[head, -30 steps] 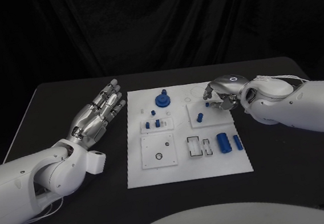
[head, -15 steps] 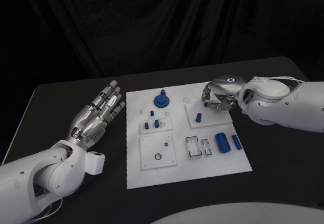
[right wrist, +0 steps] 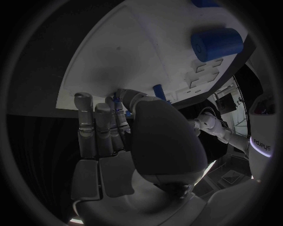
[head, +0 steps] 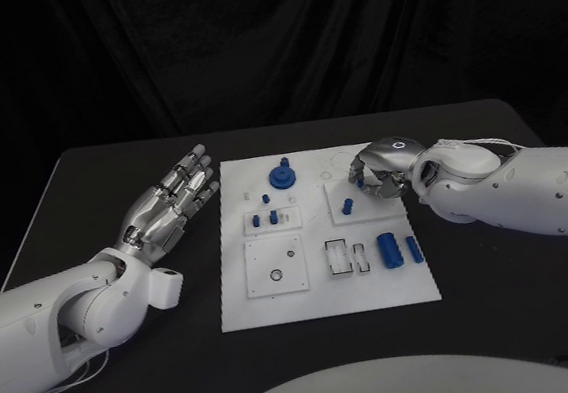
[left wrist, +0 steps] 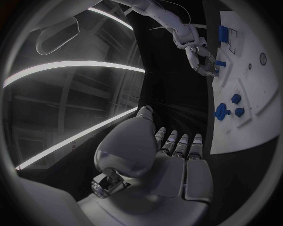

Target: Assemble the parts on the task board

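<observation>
Right robot hand (head: 379,169) seemingly pinches a part above the task board (head: 325,291).

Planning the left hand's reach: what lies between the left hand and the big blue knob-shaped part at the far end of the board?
In the head view, only bare black table and bare white task board lie between the left hand and that blue part.

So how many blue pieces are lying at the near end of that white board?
2, side by side at the near right of the task board: a thick cylinder and a thin piece. None seems hidden there.
</observation>
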Robot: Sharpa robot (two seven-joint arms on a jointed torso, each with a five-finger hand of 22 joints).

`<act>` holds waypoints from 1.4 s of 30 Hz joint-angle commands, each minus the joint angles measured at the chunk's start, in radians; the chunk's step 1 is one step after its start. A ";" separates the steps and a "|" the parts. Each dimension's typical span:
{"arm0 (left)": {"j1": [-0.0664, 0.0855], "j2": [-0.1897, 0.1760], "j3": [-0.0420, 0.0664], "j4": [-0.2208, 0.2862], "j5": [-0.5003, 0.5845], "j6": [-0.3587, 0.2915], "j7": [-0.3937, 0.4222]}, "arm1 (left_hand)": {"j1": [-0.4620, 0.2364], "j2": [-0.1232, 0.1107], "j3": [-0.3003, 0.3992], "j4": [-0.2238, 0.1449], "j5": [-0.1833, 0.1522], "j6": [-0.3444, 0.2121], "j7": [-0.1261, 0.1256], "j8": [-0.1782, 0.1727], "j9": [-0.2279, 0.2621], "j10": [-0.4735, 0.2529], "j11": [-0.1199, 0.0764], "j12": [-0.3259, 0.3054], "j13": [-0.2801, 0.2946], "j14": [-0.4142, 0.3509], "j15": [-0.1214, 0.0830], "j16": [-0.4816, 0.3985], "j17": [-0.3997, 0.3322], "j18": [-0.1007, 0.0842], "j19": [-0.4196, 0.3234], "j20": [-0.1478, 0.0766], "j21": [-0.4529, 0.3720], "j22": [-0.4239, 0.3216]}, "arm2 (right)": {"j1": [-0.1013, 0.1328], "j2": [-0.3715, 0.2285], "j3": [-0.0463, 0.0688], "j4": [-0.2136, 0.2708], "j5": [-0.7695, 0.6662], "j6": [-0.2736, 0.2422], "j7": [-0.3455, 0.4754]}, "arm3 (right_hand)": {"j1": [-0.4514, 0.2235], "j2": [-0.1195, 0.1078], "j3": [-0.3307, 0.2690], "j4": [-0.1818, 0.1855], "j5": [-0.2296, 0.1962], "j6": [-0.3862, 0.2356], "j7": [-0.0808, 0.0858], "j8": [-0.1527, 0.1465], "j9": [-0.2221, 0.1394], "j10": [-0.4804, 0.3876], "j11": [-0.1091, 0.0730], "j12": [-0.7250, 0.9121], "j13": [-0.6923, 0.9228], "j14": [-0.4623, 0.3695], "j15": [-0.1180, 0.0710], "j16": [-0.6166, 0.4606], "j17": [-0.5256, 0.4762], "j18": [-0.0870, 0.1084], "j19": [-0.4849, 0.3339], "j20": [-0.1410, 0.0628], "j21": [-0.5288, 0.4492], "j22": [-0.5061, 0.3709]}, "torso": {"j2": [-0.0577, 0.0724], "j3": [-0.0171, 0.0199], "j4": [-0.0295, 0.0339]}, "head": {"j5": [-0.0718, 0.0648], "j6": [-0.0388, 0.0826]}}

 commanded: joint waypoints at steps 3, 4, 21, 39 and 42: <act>-0.007 0.002 0.001 0.001 0.006 0.021 0.191 | 0.011 0.002 0.008 -0.007 0.009 -0.001 0.011 0.000 0.001 0.002 0.009 0.005 0.001 0.001 0.014 0.003 0.001 0.015 0.001 0.011 -0.003 -0.001 | -0.004 0.007 0.001 -0.007 -0.008 -0.016 0.012 | 0.004 0.017 0.004 -0.014 0.004 0.030 0.002 0.017 0.010 0.025 -0.005 -0.011 -0.008 0.012 -0.004 0.005 -0.004 -0.006 0.011 -0.006 0.009 0.064 | 0.000 0.0006 -0.0003 | 0.000 0.000; -0.008 0.001 0.001 0.001 0.006 0.021 0.190 | 0.012 0.003 0.009 -0.008 0.010 -0.001 0.012 0.000 0.001 0.001 0.010 0.004 0.001 0.001 0.015 0.004 0.001 0.015 0.001 0.012 -0.003 -0.001 | -0.004 0.008 0.001 -0.009 -0.008 -0.019 0.012 | 0.011 0.020 0.005 -0.022 0.012 0.052 0.002 0.031 0.019 0.037 -0.007 -0.012 -0.011 0.011 -0.006 0.005 -0.007 -0.006 0.012 -0.009 0.011 0.066 | 0.000 0.0004 -0.0003 | 0.000 0.000; -0.021 0.005 0.001 -0.006 0.006 0.030 0.172 | 0.017 0.005 0.015 -0.016 0.022 0.007 0.025 0.002 0.002 0.001 0.012 0.003 0.001 0.003 0.027 0.008 0.002 0.012 0.001 0.021 -0.003 0.001 | -0.006 0.005 0.003 -0.016 -0.008 -0.095 -0.007 | 0.041 0.049 -0.010 -0.076 0.015 0.107 -0.011 0.103 0.086 0.125 -0.027 -0.010 -0.018 0.020 -0.025 0.005 -0.017 -0.009 0.020 -0.029 0.038 0.073 | 0.000 0.0010 -0.0007 | -0.001 0.000; -0.024 0.008 0.001 -0.012 0.006 0.037 0.155 | 0.023 0.010 0.025 -0.027 0.031 0.009 0.038 0.002 0.003 0.001 0.021 0.005 0.001 0.006 0.043 0.018 0.005 0.010 0.003 0.036 -0.001 0.009 | 0.049 -0.081 0.013 0.125 -0.008 -0.116 -0.042 | 0.028 0.045 -0.019 -0.070 0.003 0.097 -0.012 0.109 0.097 0.132 -0.029 -0.016 -0.021 0.017 -0.026 -0.002 -0.028 -0.009 0.016 -0.030 0.035 0.070 | 0.000 0.0000 -0.0015 | 0.009 0.000; -0.024 0.009 0.001 -0.012 0.006 0.038 0.154 | 0.023 0.010 0.026 -0.028 0.031 0.010 0.039 0.002 0.003 0.002 0.024 0.007 0.002 0.006 0.046 0.021 0.006 0.011 0.003 0.039 0.000 0.011 | 0.063 -0.102 0.013 0.179 -0.008 -0.101 -0.056 | 0.026 0.045 -0.020 -0.069 0.001 0.094 -0.012 0.109 0.098 0.132 -0.029 -0.018 -0.022 0.017 -0.026 -0.002 -0.028 -0.009 0.016 -0.029 0.036 0.070 | 0.000 -0.0002 -0.0013 | 0.011 0.000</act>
